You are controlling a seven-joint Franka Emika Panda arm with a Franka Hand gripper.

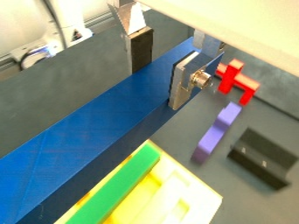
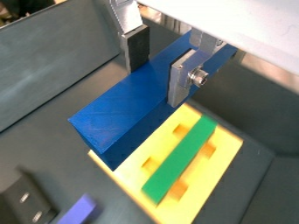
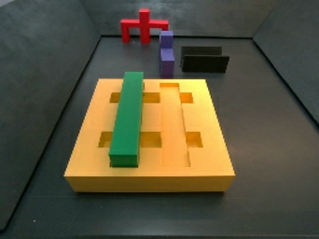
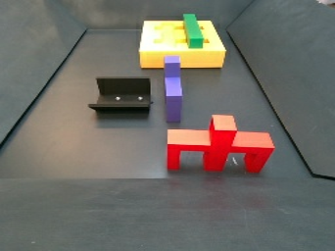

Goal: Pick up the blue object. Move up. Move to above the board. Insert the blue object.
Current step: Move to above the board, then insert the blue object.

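My gripper [image 1: 162, 77] is shut on the blue object [image 1: 93, 131], a long blue bar that runs between the two silver fingers in both wrist views [image 2: 128, 109]. The gripper [image 2: 156, 74] holds the bar in the air, above one edge of the yellow board [image 2: 228, 166]. Neither side view shows the gripper or the blue bar. The board [image 3: 206, 121] lies flat on the floor with rectangular cutouts. A green bar [image 3: 129, 117] sits in one of its grooves. The board also shows in a side view [image 4: 164, 44].
A purple block [image 3: 166, 51] lies on the floor between the board and a red piece [image 3: 144, 26]. The black fixture [image 3: 203, 59] stands beside the purple block. Grey walls enclose the floor.
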